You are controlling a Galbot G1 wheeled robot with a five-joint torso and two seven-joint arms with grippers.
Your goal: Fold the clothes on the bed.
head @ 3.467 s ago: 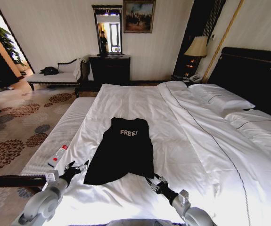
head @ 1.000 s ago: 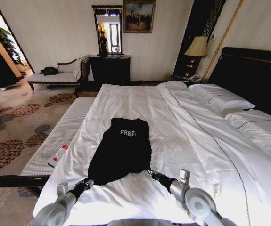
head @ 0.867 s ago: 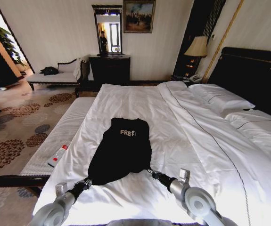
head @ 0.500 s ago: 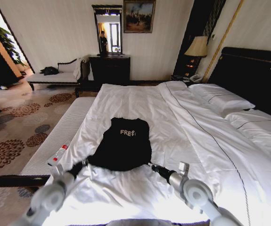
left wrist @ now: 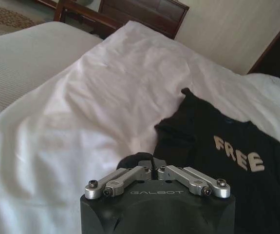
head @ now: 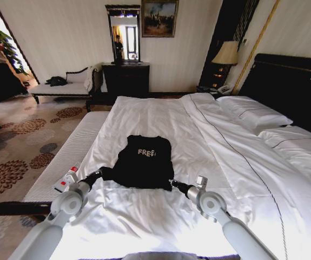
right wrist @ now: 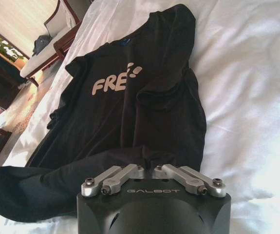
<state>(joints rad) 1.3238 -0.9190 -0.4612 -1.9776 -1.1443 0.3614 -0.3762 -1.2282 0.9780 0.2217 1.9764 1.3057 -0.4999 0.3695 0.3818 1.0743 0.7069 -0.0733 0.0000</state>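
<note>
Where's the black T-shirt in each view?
Head view: T-shirt mid-bed, between both grippers.
Left wrist view: T-shirt past the left gripper, on white sheet.
Right wrist view: T-shirt ahead of the right gripper.
Shared landmark: the white FREE lettering.

Pale striped walls; a dark dresser (head: 125, 80) and mirror (head: 123, 35) at twelve o'clock, lit lamp (head: 226, 54) at one, floral carpet (head: 20, 146) at nine.

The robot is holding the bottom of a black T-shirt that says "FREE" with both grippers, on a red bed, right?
Not quite: the bed is white, not red, as the head view shows. The rest holds: the left gripper and right gripper are both shut on the bottom edge of the black T-shirt with "FREE" lettering.
</note>
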